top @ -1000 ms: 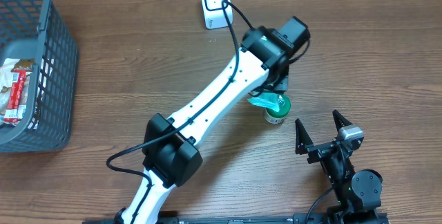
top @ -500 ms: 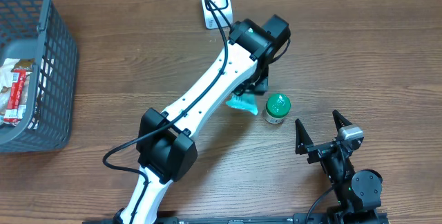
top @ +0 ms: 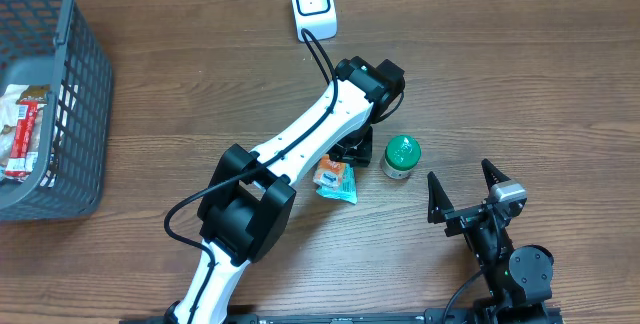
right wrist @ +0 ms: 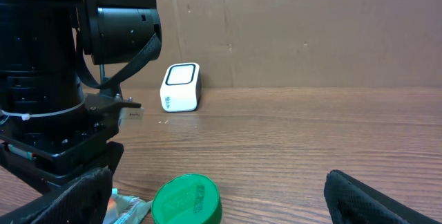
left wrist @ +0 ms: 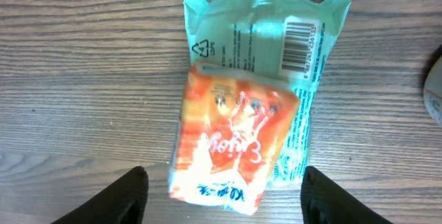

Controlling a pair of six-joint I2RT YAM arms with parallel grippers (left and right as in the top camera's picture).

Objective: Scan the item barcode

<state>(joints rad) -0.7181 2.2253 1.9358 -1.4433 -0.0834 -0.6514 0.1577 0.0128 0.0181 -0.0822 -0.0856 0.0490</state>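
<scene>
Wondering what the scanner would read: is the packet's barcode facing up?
Yes, the packet lies flat on the table with its barcode showing on top, near one end.

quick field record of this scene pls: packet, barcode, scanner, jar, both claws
packet: orange and pale green, lying flat on table
barcode: face up, on the pale green end
scanner: white, at far table edge, apart from packet
jar: green lid, upright beside packet
left claw: open over packet, not gripping it
right claw: open, empty
</scene>
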